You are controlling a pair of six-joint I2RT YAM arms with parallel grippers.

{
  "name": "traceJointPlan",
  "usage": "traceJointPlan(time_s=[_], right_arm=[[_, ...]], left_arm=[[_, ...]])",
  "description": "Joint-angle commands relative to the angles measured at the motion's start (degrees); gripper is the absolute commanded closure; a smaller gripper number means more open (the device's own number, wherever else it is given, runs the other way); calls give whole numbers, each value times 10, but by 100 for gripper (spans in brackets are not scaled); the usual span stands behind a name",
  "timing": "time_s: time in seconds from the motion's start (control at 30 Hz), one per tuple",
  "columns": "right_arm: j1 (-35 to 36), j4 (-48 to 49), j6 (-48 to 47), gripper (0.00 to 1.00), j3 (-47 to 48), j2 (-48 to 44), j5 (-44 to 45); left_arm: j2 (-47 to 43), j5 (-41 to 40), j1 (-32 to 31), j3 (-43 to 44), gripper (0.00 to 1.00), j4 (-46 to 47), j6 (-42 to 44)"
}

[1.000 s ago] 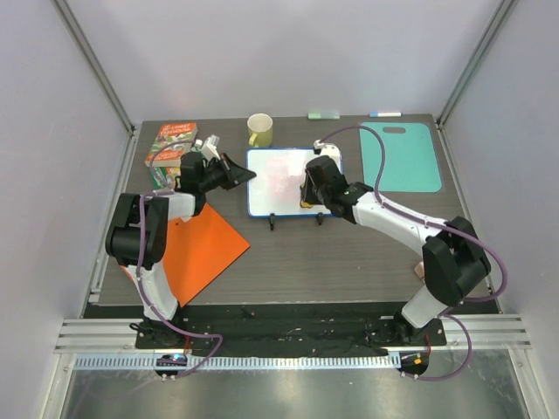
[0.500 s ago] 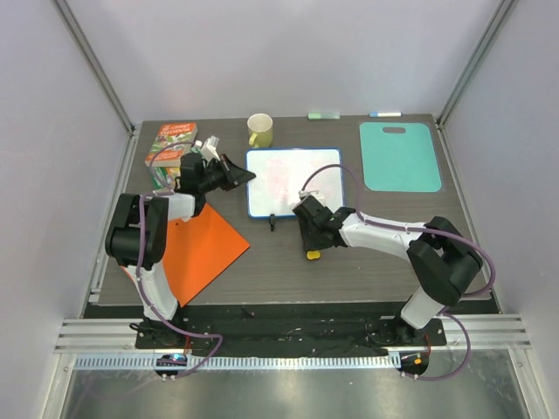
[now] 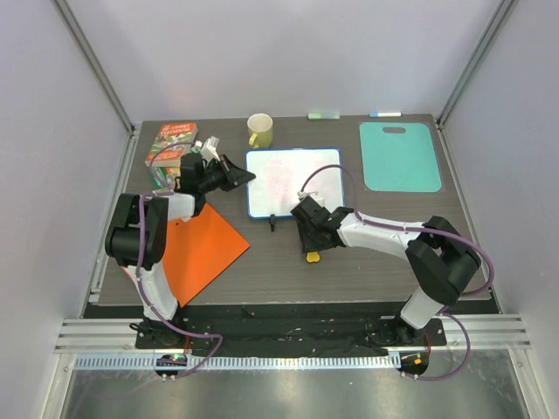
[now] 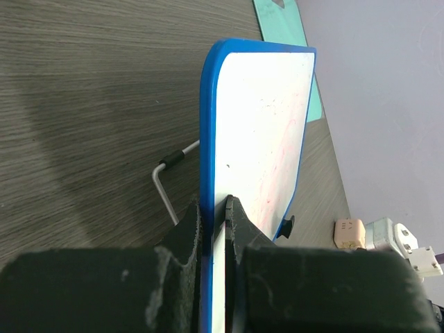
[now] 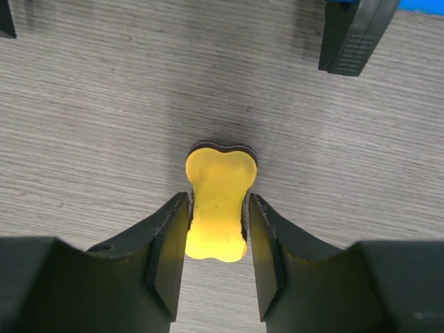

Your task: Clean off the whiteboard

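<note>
A yellow bone-shaped eraser [image 5: 216, 173] lies on the grey wood-grain table [image 5: 83, 118]. The right gripper [image 5: 217, 202] has one finger on each side of it.

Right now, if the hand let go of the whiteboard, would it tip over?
Maybe. The whiteboard stands tilted on a thin wire leg, so a push could probably tip it. It looks stiff: the left hand pinches only one edge, yet it shows no bend.
</note>
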Motion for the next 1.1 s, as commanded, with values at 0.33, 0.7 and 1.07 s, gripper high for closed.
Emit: traceJointPlan(time_s=[0.33,0.7,1.07], right_arm=[[4,-11,15,58,15,15,18],[4,-4,11,89,21,-1,40],[-44,158,-64,98,105,-6,124]], left_arm=[[18,-59,-3,1,100,-87,77],[19,-61,-4,3,100,-94,82],[14,-86,-6,-35,100,-75,99]])
